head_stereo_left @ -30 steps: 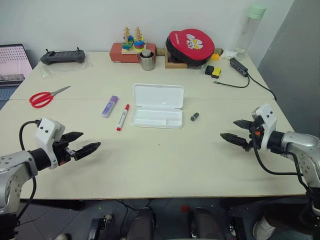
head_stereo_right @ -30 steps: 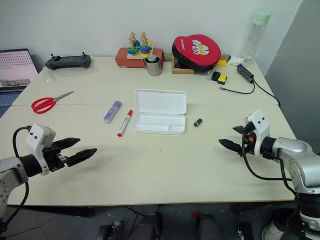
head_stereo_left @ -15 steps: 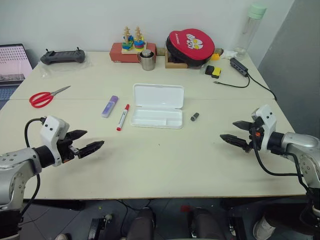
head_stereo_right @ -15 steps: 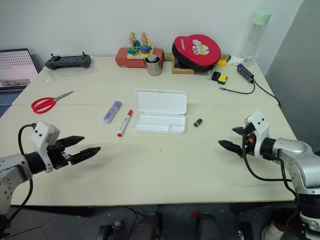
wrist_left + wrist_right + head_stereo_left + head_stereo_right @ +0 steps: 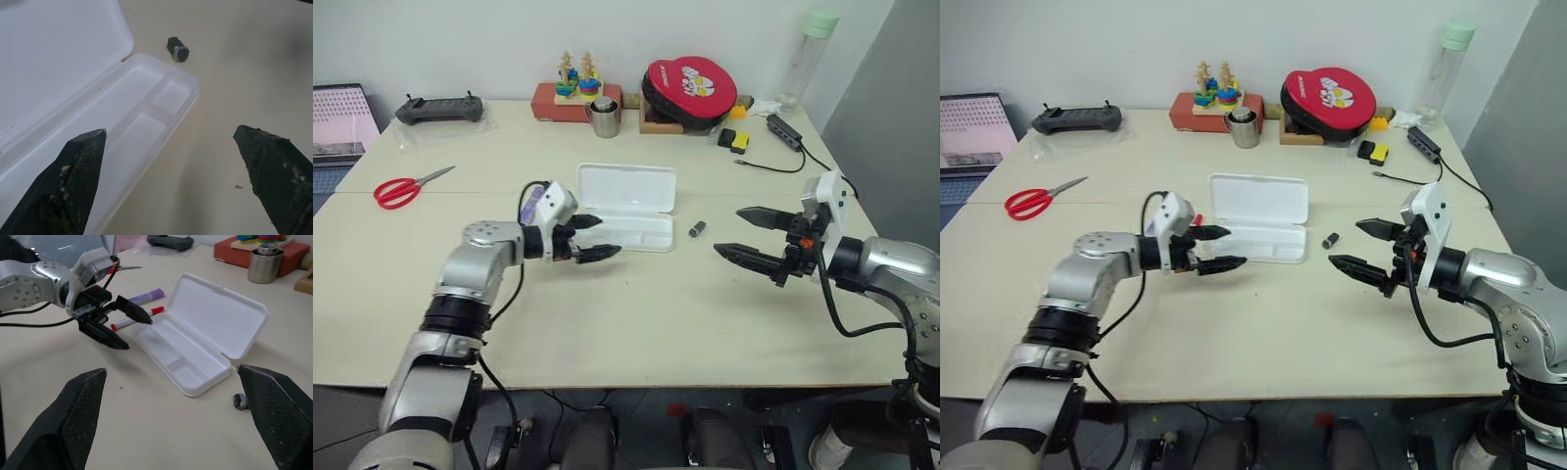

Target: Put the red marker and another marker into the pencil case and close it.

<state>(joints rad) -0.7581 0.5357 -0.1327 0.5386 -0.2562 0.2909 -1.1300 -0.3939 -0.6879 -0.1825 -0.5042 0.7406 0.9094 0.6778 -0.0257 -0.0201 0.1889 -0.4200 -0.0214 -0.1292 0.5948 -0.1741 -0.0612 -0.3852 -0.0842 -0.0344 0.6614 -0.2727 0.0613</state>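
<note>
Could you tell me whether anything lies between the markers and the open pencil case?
Nothing visible does. The red marker and the purple marker lie on bare table beside the case, which stands open and empty. The open left gripper hovers near them, holding nothing.

A pale table (image 5: 636, 323) is carrying everything. The open white case (image 5: 623, 206) is lying near its middle, with a small dark cylinder (image 5: 695, 229) just to its right and a purple marker (image 5: 146, 296) and red marker (image 5: 138, 317) to its left. Red scissors (image 5: 403, 188) are lying far left. A controller (image 5: 438, 108), toy block (image 5: 576, 90), metal cup (image 5: 603, 117), red pouch (image 5: 689, 90), bottle (image 5: 803, 59) and cable (image 5: 798, 157) are sitting along the far edge.
</note>
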